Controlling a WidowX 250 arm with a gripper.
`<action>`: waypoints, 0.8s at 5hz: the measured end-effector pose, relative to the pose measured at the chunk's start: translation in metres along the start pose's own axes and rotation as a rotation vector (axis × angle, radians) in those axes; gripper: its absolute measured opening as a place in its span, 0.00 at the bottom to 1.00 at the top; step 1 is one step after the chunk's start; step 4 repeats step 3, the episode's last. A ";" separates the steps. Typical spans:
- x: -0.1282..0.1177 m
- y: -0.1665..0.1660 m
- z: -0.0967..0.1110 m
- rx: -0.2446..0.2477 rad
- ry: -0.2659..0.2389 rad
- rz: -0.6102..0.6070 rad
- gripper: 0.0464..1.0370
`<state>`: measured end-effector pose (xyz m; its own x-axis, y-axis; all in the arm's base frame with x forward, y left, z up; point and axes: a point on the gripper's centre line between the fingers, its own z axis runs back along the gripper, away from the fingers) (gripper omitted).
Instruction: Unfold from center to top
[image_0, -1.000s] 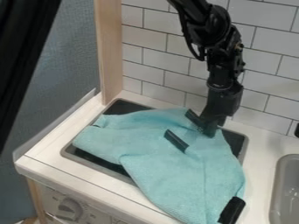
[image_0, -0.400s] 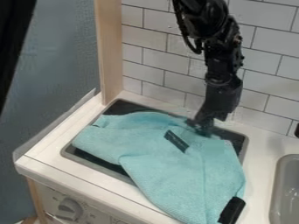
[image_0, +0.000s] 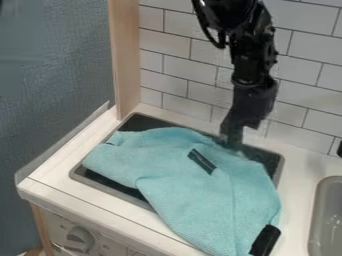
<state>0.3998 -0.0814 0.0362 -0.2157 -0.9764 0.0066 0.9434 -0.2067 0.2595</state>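
Note:
The black gripper (image_0: 232, 139) hangs at the back edge of the cloth, right of the middle, and its lower end is blurred against the dark tray. A teal cloth (image_0: 194, 190) lies crumpled over the tray and hangs past the counter's front edge at the lower right. One black tab (image_0: 202, 161) shows near the cloth's centre. Another black tab (image_0: 265, 241) is at its lower right corner. Whether the gripper touches the cloth, I cannot tell.
Under the cloth, a dark tray (image_0: 94, 179) is set into the white counter (image_0: 52, 184). A grey sink (image_0: 328, 217) is at the right. White tiles (image_0: 177, 65) rise behind, and a wooden post (image_0: 127, 60) stands at the back left.
The gripper has shifted slightly left and back, off the part of the cloth it was over. The cloth's back edge has dropped and drawn forward near it, baring more of the dark tray.

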 end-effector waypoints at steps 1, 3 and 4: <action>-0.007 -0.010 0.020 0.056 0.003 0.014 0.96; -0.016 -0.037 0.036 0.091 0.008 0.038 0.96; -0.016 -0.037 0.036 0.091 0.008 0.038 0.96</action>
